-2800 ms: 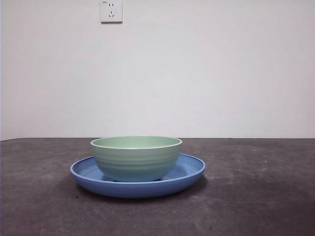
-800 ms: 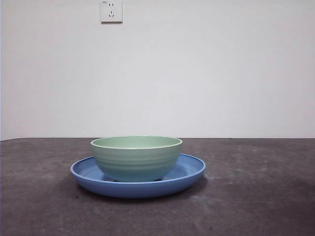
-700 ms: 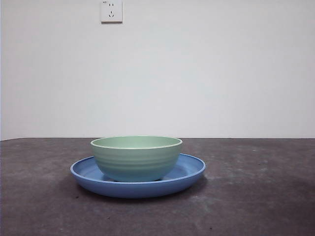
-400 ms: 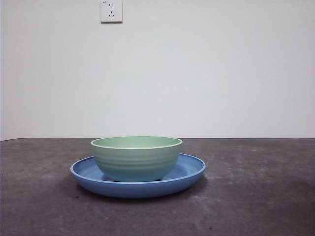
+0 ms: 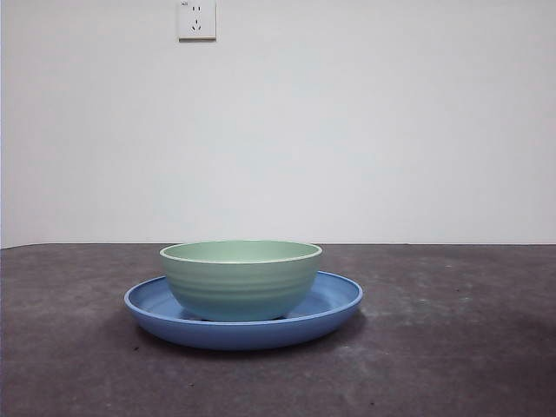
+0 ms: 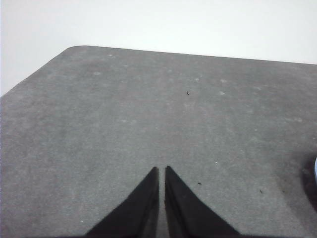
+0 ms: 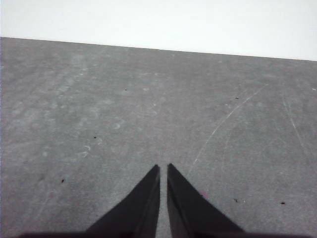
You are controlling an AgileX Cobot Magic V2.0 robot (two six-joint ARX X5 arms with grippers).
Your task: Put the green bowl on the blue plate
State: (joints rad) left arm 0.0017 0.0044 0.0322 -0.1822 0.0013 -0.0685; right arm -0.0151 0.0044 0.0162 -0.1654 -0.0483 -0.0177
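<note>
Where seen level from the front:
Wall: plain, pale, matte, behind everything.
Table: dark grey, rough and speckled, with faint scratches and pale scuffs; rounded corner in the left wrist view.
Plate: blue, wide, shallow, round, glossy, with a raised sloping rim; flat on the table, left of centre; only a sliver at the edge of the left wrist view.
Bowl: pale green, round, glossy, faint ridges around the side, lighter rim; upright inside the plate, narrower than it, hiding the plate's middle.
Socket: white, square, high on the wall, above and behind the bowl.
Left gripper: black, tapered jaws pressed almost together, holding nothing, above bare table.
Right gripper: black, jaws likewise nearly touching, pinching nothing, over scratched table.
</note>
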